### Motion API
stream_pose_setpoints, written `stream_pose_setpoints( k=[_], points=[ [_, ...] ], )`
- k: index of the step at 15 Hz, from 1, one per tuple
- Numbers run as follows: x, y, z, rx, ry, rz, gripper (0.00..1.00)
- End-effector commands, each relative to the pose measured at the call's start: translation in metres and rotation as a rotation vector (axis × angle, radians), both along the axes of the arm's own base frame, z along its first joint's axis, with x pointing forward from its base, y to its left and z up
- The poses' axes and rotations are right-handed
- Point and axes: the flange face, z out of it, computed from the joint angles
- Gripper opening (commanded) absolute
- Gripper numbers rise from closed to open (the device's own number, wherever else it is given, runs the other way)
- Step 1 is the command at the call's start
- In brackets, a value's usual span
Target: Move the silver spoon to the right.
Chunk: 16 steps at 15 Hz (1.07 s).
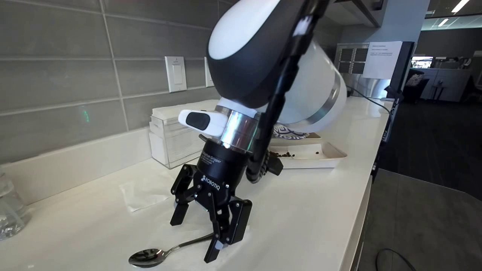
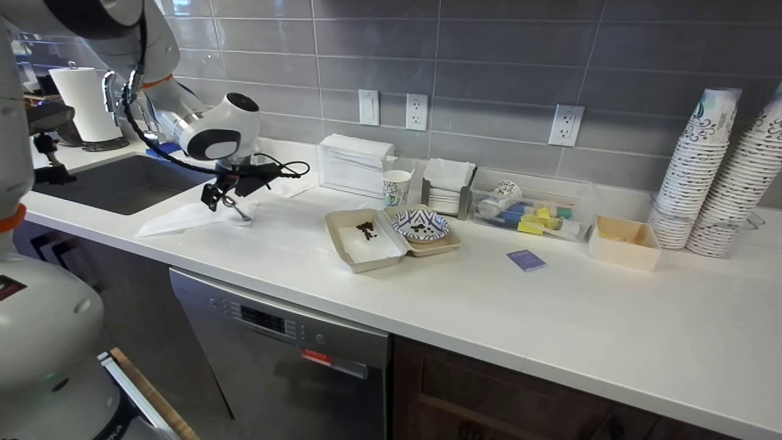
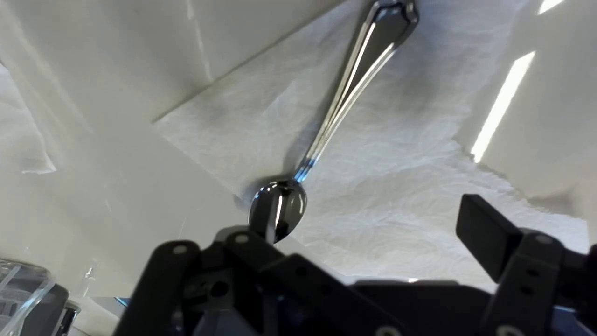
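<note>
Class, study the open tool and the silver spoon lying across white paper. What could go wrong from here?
In the wrist view, one finger of the open tool hides part of the bowl of the silver spoon, so closing might miss or knock it.
The white paper under the spoon may get pinched or dragged along.
The spoon's thin handle could twist once gripped.

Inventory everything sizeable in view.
Paper sheets: 2+, white, counter
Spoon: 1, silver, handle on sheet
Napkin box: 1, clear, wallside
Cup: 1, white, wallside
Container: 1, beige, counter
Dish: 1, blue-white, in container
Napkin holder: 1, dark, wallside
Bin: 1, clear, wallside
Tub: 1, beige, beside bin
Cup stacks: 2, white, beside tub
Card: 1, purple, counter
Vessel: 1, clear, wallside
Sink: 1, grey, counter
Towel roll: 1, white, sinkside
Dishwasher: 1, grey, undercounter
Arm: 1, white-black, over counter
Tool: 1, black, near spoon
</note>
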Motion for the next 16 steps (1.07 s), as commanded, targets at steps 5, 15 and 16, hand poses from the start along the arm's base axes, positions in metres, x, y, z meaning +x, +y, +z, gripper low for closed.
stream_pose_setpoints(
  k=[5,15,16],
  points=[
    [0.012,0.002,-0.021,0.015,0.033,-0.014,1.00],
    [0.020,0.001,-0.032,0.057,0.070,-0.013,1.00],
    [0.020,0.001,-0.034,0.054,0.072,-0.010,1.00]
  ],
)
